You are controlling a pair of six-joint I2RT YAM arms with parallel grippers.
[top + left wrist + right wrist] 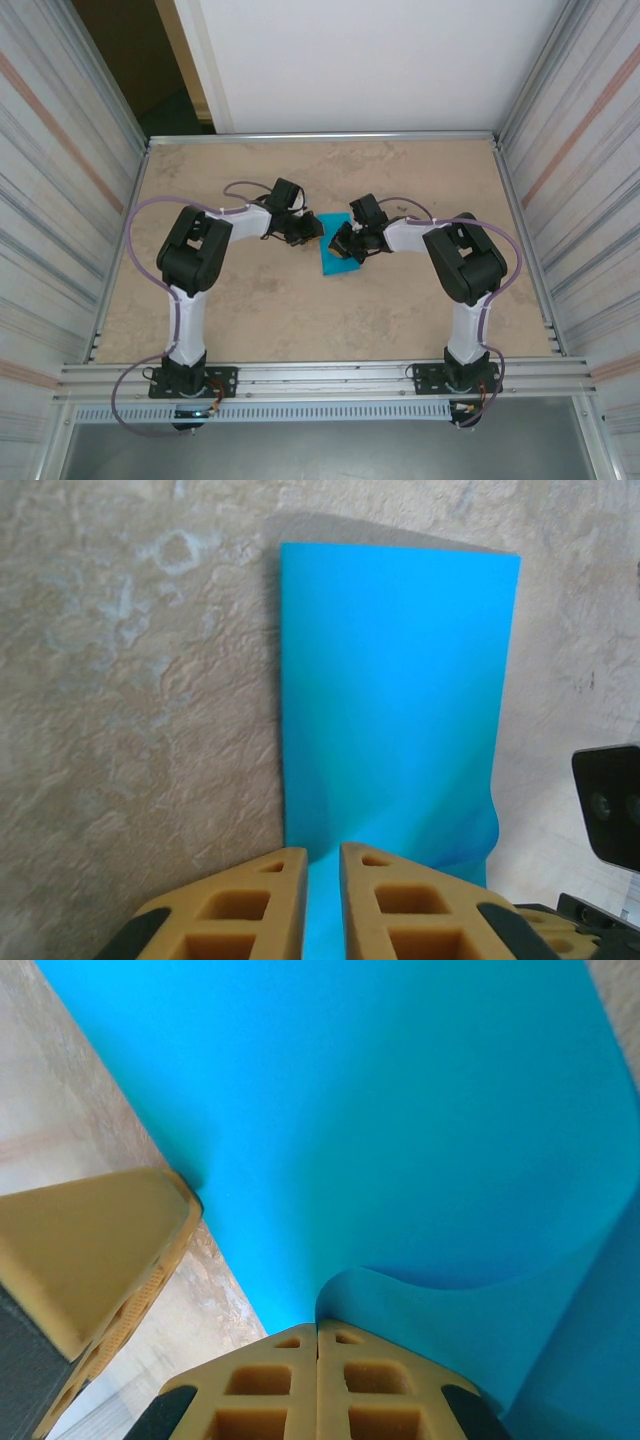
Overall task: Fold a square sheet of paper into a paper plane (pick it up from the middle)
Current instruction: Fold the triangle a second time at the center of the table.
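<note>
The teal-blue sheet of paper (330,262) lies mid-table as a narrow rectangle (400,680), longer than wide. My left gripper (312,232) is at its far left edge, its yellow fingers a narrow gap apart (322,855) with blue paper showing in the gap. My right gripper (345,248) is over the sheet's right side. Its fingers are pressed together (317,1325) on a curled-up flap of the paper (450,1310). One left finger (90,1250) rests at the paper's edge in the right wrist view.
The beige table (250,300) is walled by ribbed metal panels on the left (60,200) and right (590,200). A metal rail (320,375) runs along the near edge by both arm bases. The right arm's black camera housing (608,805) is close to the left fingers.
</note>
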